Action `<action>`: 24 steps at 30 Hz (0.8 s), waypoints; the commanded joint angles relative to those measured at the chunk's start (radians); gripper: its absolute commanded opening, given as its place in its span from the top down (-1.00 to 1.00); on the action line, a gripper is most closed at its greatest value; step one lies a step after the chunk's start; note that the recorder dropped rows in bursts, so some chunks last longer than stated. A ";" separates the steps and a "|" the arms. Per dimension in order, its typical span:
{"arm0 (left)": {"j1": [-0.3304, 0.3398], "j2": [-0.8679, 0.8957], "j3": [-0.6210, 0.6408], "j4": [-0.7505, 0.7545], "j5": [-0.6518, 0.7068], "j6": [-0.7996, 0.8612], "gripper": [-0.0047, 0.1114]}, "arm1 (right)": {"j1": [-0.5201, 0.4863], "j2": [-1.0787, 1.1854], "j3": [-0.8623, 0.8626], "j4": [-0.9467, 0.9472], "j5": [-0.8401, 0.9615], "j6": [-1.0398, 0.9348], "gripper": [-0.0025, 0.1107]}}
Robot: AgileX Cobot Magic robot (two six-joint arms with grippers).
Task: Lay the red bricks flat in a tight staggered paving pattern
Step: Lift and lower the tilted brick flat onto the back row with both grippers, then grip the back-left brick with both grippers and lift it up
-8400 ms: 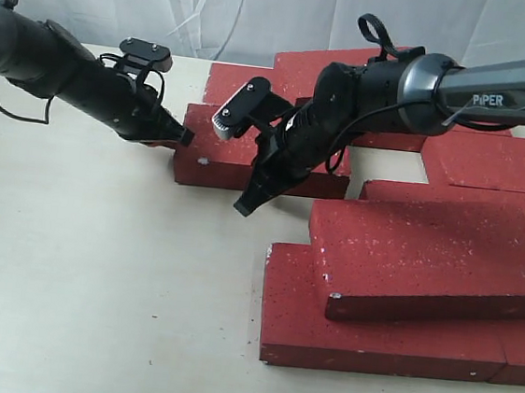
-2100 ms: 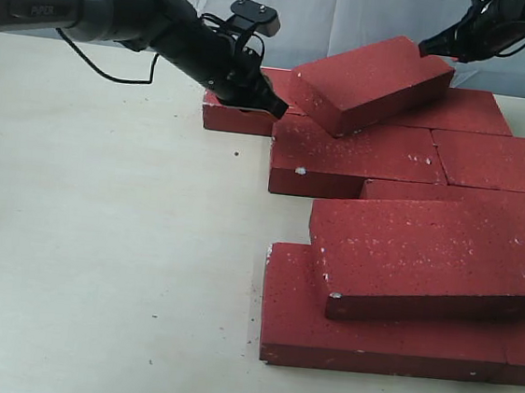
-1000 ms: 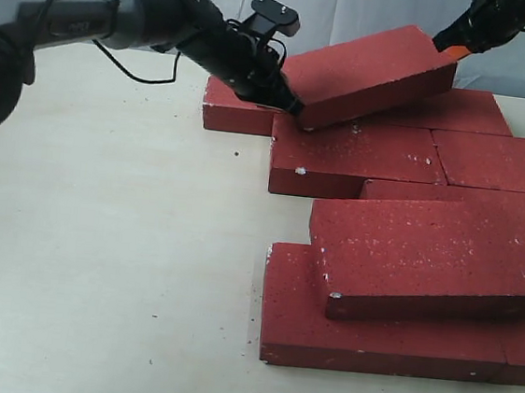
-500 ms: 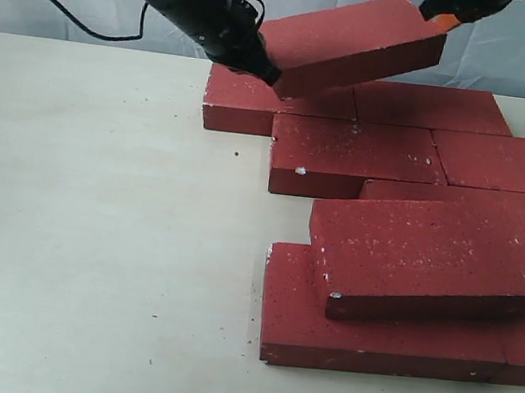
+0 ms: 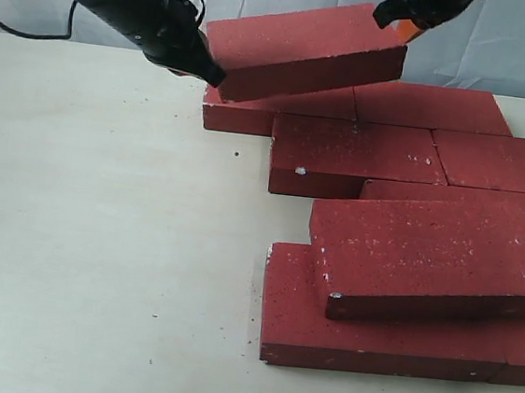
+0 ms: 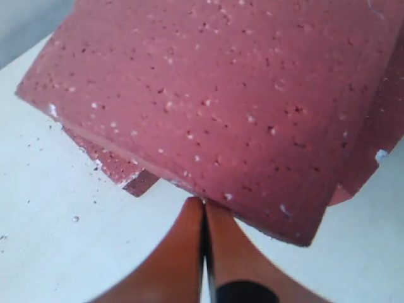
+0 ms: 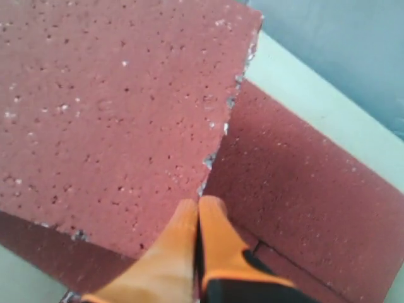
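A raised brick [image 5: 301, 50] is seen at 12 o'clock in the exterior view, tilted and clear of the flat bricks [image 5: 351, 154] laid on the table [image 5: 99, 236] beneath it. It is propped between two tools: the left gripper [image 5: 210, 74] is set against its 8 o'clock corner, the right gripper [image 5: 403, 19] against its 2 o'clock corner. In both wrist views the orange fingers [image 6: 180, 252] are shown pressed together, nothing pinched between them, tips touching the brick's edge. A tilted brick [image 5: 426, 251] is leaned on others at 4 o'clock.
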 commanded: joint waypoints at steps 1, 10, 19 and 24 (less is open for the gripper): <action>-0.013 -0.094 0.085 -0.078 -0.068 0.005 0.92 | 0.066 -0.100 0.127 0.130 0.021 0.009 0.97; -0.013 -0.265 0.271 -0.099 -0.122 0.005 0.92 | 0.170 -0.236 0.387 0.106 -0.053 0.015 0.97; 0.064 -0.263 0.468 -0.045 -0.304 -0.096 0.92 | 0.034 -0.272 0.473 -0.144 -0.171 0.306 0.97; 0.078 -0.148 0.425 -0.085 -0.407 -0.093 0.92 | -0.022 -0.192 0.490 -0.163 -0.293 0.277 0.97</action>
